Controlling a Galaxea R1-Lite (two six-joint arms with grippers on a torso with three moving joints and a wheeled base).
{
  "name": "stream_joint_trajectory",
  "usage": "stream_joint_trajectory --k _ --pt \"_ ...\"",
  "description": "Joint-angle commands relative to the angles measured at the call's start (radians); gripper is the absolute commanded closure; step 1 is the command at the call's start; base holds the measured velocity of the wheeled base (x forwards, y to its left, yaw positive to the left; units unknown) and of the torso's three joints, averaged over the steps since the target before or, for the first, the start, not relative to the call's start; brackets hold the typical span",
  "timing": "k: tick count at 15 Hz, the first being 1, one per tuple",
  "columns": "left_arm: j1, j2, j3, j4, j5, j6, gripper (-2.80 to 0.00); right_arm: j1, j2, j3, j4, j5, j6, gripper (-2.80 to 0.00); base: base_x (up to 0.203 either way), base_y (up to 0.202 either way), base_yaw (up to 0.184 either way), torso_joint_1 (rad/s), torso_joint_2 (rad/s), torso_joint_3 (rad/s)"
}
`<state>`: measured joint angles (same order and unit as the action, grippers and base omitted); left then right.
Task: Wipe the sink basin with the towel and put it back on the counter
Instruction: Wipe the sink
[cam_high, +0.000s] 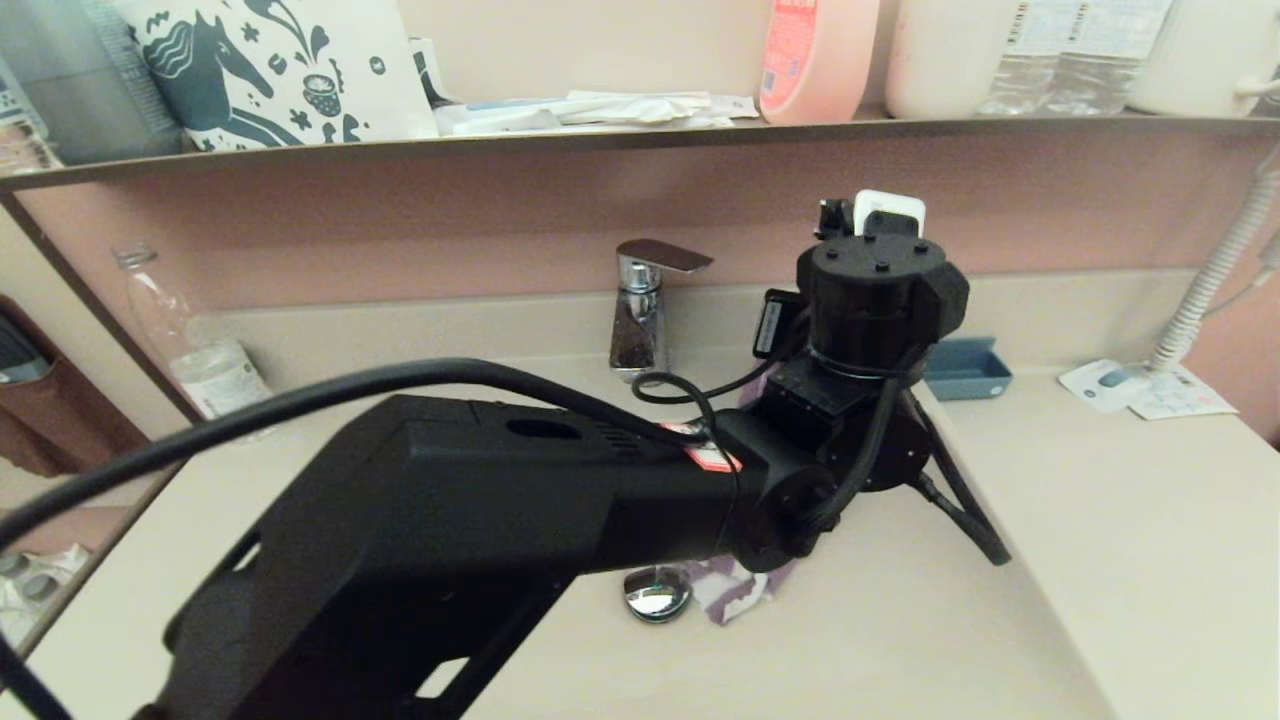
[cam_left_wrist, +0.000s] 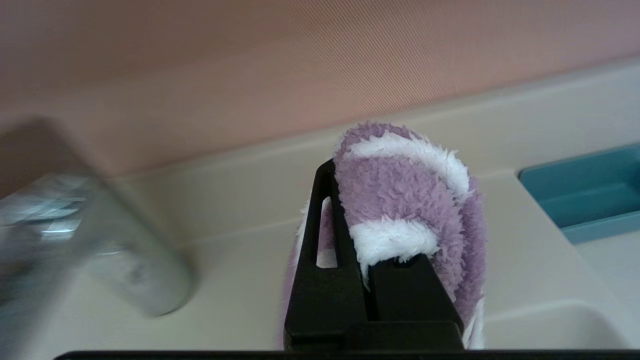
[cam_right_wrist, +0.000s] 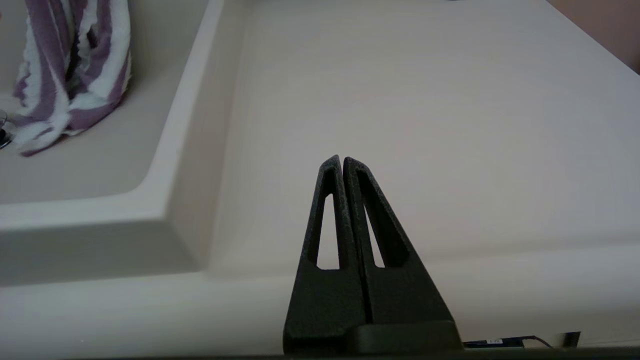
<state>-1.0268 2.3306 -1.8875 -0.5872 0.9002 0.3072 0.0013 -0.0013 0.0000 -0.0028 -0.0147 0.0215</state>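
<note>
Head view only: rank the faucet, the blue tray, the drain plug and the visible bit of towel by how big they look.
1. faucet
2. blue tray; partly hidden behind the left arm
3. towel and drain plug; about alike, and most of the towel is hidden.

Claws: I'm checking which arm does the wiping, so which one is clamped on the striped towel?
The left claw, shut on the purple-and-white towel over the sink basin. The right claw is shut on nothing, above the counter.

left arm: reaches forward from lower left, gripper pointing almost level toward the wall | left tool (cam_left_wrist: 350, 200): fingers pinched on a fold of the towel (cam_left_wrist: 400, 190), which bulges past the fingertips | right arm: out of head view | right tool (cam_right_wrist: 342, 162): fingers pressed flat together, holding nothing, low over the bench (cam_right_wrist: 425, 100)
</note>
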Motion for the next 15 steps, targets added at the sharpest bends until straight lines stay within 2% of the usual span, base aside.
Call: stream_joint_trajectory --k 1,4,8,12,15 --pt "-0.045 -0.138 0.094 -0.004 0.045 0.001 0.00 0.000 0.001 0.000 0.000 0.000 0.000 0.00 0.000 0.000 0.000 0.000 0.00 0.000" --pt "-0.144 -0.188 0.132 -0.010 0.100 0.000 0.00 0.000 0.001 0.000 0.000 -0.001 0.000 0.00 0.000 0.000 0.000 0.000 0.00 0.000" --pt "-0.259 -0.233 0.179 -0.011 0.111 -0.038 0.00 0.000 0.001 0.000 0.000 -0.001 0.000 0.00 0.000 0.000 0.000 0.000 0.00 0.000" --pt "-0.263 -0.262 0.263 -0.012 0.099 -0.071 0.00 0.000 0.001 0.000 0.000 -0.001 0.000 0.00 0.000 0.000 0.000 0.000 0.00 0.000" --pt "-0.259 -0.321 0.456 -0.012 0.000 -0.156 0.00 0.000 0.001 0.000 0.000 -0.001 0.000 0.00 0.000 0.000 0.000 0.000 0.00 0.000"
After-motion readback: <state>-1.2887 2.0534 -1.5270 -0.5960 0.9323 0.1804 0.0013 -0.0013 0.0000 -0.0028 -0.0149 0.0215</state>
